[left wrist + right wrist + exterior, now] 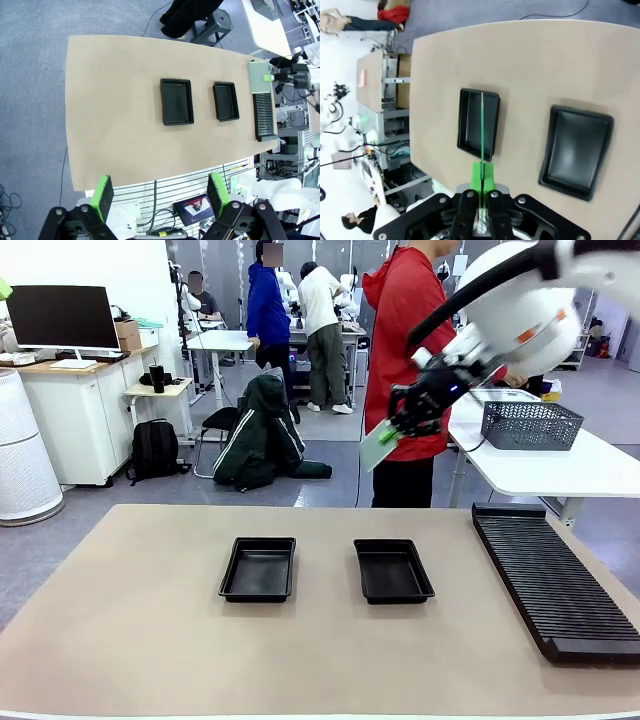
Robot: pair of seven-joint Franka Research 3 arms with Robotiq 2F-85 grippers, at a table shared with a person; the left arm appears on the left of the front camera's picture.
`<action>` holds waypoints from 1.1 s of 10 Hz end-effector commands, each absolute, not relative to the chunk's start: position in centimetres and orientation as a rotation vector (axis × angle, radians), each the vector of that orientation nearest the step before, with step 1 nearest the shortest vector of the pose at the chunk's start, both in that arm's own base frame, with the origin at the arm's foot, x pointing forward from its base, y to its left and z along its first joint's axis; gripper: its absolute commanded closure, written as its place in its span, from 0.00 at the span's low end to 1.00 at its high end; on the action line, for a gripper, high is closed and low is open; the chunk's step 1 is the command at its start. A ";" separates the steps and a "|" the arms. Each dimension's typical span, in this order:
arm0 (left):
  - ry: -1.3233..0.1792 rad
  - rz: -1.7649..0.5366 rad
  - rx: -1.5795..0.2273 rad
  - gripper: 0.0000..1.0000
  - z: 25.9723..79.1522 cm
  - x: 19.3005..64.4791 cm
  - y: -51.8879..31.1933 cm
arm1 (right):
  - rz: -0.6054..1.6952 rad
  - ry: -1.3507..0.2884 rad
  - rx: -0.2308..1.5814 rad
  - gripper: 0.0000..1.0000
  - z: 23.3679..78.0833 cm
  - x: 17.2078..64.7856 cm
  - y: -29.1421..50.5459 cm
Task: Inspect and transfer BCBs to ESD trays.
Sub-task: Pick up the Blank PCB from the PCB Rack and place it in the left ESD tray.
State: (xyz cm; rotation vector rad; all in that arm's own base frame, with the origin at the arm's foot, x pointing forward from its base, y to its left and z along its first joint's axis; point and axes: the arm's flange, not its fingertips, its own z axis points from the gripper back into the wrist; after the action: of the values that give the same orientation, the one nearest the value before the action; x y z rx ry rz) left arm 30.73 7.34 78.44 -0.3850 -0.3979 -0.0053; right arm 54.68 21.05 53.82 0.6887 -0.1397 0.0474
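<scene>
**A:** How many of each?

**B:** One PCB (377,447), two ESD trays (258,569), one long rack (555,580) and two pincers.

**A:** Where is the board?

**B:** It is up in the air, well off the tabletop (150,620), toward the far right corner. The right pincer (392,432) is clamped on one end of it. The rest juts out past the fingertips, tilted. From that wrist it shows edge-on, a thin green line running out from between the pads.

**A:** And the left pincer (160,192)?

**B:** Its jaws are spread wide with nothing between them, high over the near edge.

**A:** Shapes and textures?

**B:** The board is thin, flat, rectangular and pale grey-green. The trays are shallow and glossy black, with sloped rims and rounded corners. They sit side by side but apart, mid-tabletop, with bare floors. The rack is black and closely ribbed, and lies along the right edge. The tabletop is smooth tan with rounded corners.
</scene>
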 end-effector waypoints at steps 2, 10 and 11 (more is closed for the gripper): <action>-0.398 -0.006 -0.388 0.00 78.3 30.6 7.4 | 0.008 -0.223 0.765 0.98 49.2 56.2 27.3; -0.398 -0.006 -0.388 0.00 78.3 30.6 7.4 | 0.108 -0.078 0.861 0.98 39.3 52.8 38.7; -0.398 -0.006 -0.388 0.00 78.3 30.6 7.4 | 0.117 -0.064 0.858 0.98 38.2 52.1 39.5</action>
State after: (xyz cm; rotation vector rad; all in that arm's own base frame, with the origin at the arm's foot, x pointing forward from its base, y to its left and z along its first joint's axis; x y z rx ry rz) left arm 30.73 7.35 78.47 -0.3845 -0.3984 -0.0048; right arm 52.75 39.58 39.24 0.8352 -0.0382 0.1189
